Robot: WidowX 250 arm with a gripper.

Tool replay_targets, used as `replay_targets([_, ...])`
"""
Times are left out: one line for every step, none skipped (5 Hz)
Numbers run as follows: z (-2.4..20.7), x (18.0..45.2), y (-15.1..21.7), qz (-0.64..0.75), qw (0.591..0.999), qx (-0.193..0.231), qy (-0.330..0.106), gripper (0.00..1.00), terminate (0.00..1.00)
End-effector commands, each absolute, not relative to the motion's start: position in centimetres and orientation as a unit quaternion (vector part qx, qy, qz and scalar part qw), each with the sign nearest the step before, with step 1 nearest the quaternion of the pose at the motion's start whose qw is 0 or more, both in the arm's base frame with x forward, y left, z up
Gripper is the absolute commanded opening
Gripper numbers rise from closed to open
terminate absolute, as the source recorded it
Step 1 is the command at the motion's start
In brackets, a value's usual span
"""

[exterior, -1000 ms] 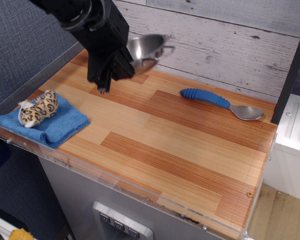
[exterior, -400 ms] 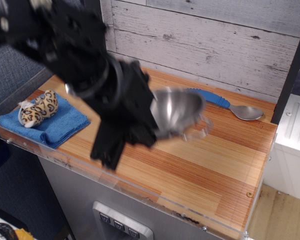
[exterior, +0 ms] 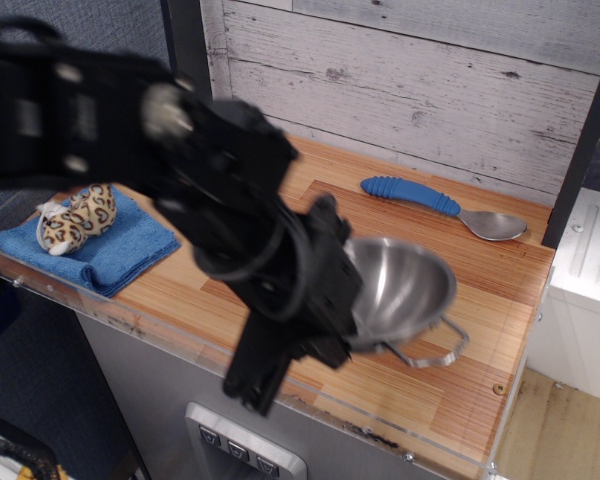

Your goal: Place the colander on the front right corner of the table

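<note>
The colander (exterior: 402, 290) is a shiny steel bowl with a wire loop handle hanging at its lower right. It is tilted, its opening facing up and right, over the front right part of the striped wooden table (exterior: 280, 225). My black gripper (exterior: 345, 300) is shut on the colander's left rim and holds it just above the tabletop. The arm fills the left and middle of the view and hides the table beneath it. The fingertips themselves are in view at the bowl's left rim.
A blue-handled metal spoon (exterior: 435, 205) lies at the back right. A leopard-spotted plush toy (exterior: 75, 218) rests on a folded blue cloth (exterior: 95, 248) at the front left. A clear acrylic rim (exterior: 420, 440) edges the table front. A grey plank wall stands behind.
The arm has carried the colander from the back left, across the middle, down toward the front right of the table. The spoon, cloth and toy have not moved.
</note>
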State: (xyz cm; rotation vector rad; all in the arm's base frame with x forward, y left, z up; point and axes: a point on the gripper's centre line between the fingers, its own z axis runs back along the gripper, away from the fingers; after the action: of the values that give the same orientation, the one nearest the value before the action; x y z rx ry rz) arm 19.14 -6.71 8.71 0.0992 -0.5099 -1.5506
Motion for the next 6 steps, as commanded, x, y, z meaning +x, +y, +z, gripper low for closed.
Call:
replay_targets([6.3, 20.9, -6.6, -0.694, 0.685, 0.059, -0.213, 0.00, 0.00])
replay_targets([5.2, 21.9, -6.8, -0.693, 0.688, 0.060, -0.206, 0.00, 0.00])
replay_targets([4.1, 22.8, -7.2, -0.694, 0.689, 0.061, -0.198, 0.00, 0.00])
replay_targets([3.4, 23.1, -7.3, -0.696, 0.693, 0.042, -0.184, 0.00, 0.00])
replay_targets([3.2, 23.1, -7.1, -0.691, 0.701, 0.043, -0.171, 0.00, 0.00])
replay_targets([3.3, 23.1, -7.0, -0.688, 0.708, 0.048, -0.153, 1.00, 0.00])
